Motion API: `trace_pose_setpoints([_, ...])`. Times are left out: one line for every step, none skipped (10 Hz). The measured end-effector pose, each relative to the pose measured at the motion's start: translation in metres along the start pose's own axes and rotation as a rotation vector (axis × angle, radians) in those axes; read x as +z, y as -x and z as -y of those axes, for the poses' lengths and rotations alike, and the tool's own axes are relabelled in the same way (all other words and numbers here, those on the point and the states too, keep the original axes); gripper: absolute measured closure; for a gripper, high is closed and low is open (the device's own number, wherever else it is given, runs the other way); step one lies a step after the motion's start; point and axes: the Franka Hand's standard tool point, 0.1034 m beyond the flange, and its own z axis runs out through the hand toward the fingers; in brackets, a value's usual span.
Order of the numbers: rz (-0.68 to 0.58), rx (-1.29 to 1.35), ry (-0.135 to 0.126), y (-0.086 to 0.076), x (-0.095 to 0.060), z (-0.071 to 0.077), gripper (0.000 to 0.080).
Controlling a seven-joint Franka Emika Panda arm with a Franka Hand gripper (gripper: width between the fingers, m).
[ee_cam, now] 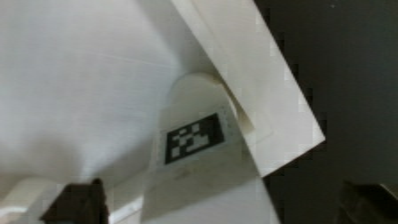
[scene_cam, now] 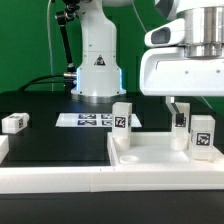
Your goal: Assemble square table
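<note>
The white square tabletop (scene_cam: 150,157) lies at the front on the exterior view's right; it also fills the wrist view (ee_cam: 89,80). One tagged leg (scene_cam: 122,120) stands at its far left corner and another (scene_cam: 203,136) at its right. A third leg (scene_cam: 180,128) stands between them, behind my gripper's left finger. In the wrist view the right-hand leg (ee_cam: 196,140) with its tag sits between my dark fingertips (ee_cam: 75,205), which stand wide apart and do not touch it. My gripper (ee_cam: 219,205) is open. A fourth leg (scene_cam: 14,122) lies on the black table at the left.
The marker board (scene_cam: 88,120) lies flat behind the tabletop, before the robot base (scene_cam: 97,70). A long white border rail (scene_cam: 50,178) runs along the front and the left edge. Cables trail at the back left.
</note>
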Motion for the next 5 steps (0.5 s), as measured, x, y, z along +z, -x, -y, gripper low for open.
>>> trace_pose_setpoints([-0.002,-0.099,0.0,-0.0025,-0.0004,-0.0016,0.015])
trace_pose_setpoints([-0.004,-0.224,0.0,-0.0062,-0.001,-0.0043,0.015])
trace_pose_setpoints([-0.006,-0.281,0.003,-0.0065,-0.0013,-0.0038,0.015])
trace_pose_setpoints([-0.008,-0.357,0.008,-0.006,-0.0013,-0.0033,0.015])
trace_pose_setpoints([-0.008,-0.345,0.007,-0.006,-0.0012,-0.0033,0.015])
